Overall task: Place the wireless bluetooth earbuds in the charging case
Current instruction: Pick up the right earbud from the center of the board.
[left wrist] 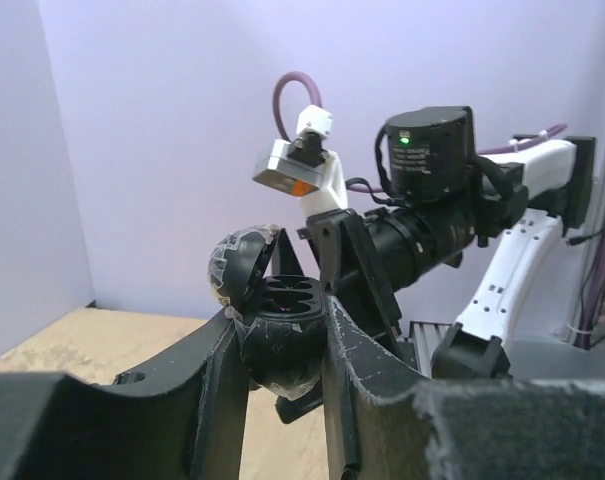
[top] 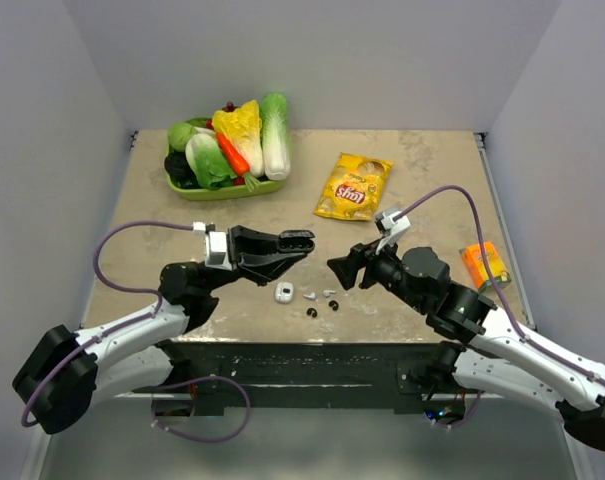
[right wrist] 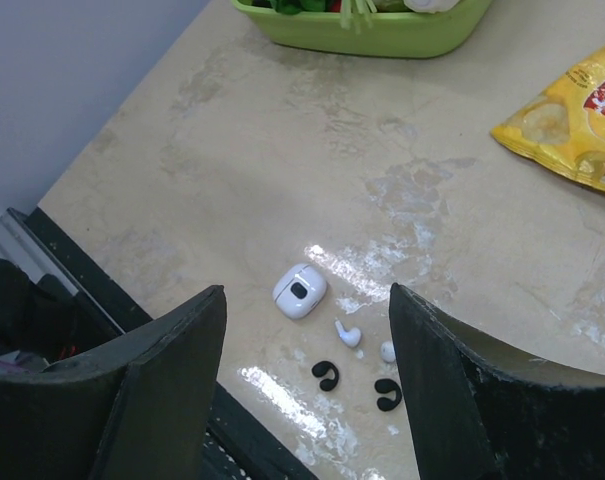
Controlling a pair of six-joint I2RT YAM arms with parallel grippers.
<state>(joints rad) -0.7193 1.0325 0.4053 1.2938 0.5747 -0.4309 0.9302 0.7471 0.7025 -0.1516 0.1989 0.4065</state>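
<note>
The dark charging case (left wrist: 280,358) is clamped, lid open, in the left gripper (left wrist: 282,322), and with the right gripper (right wrist: 307,296) spread wide and aimed at the dark earbuds (right wrist: 326,376) lying on the table (right wrist: 282,150) beside the white case (right wrist: 300,291), one bud should be pinched squarely and lightly.

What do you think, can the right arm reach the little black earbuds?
Probably yes. The right gripper hangs open above the black earbuds, with nothing in between. The white earbuds and white case lie close beside them, though.
</note>
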